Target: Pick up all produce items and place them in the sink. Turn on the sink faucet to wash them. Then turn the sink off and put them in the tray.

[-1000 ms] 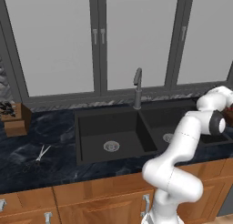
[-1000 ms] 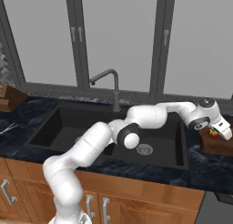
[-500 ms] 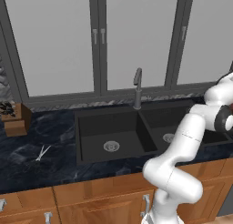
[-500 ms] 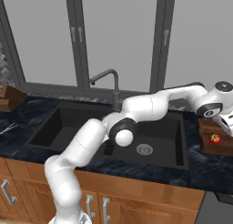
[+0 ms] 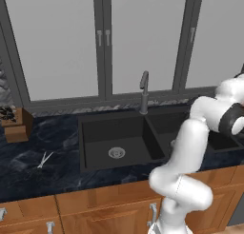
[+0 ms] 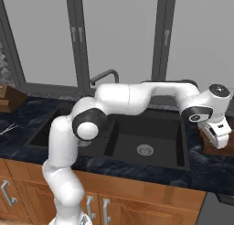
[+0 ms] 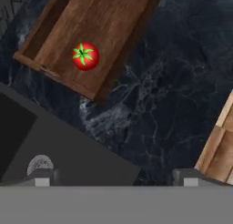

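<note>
My jaws [image 7: 113, 175] have opened wide and lifted off the fruit [image 7: 85, 56], which now sits alone in the tray [image 7: 109, 18], upper left of the hand view, on the worktop [image 7: 182, 73] beside the sink [image 7: 27, 141]. Placement looks done; task likely complete.

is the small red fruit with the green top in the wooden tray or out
In: the red fruit lies on the reddish-brown wooden tray's floor, inside its low rim.

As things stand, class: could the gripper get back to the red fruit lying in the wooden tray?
Probably yes. The gripper is open, above the counter, and the red fruit lies uncovered in the tray, nothing between them.
</note>
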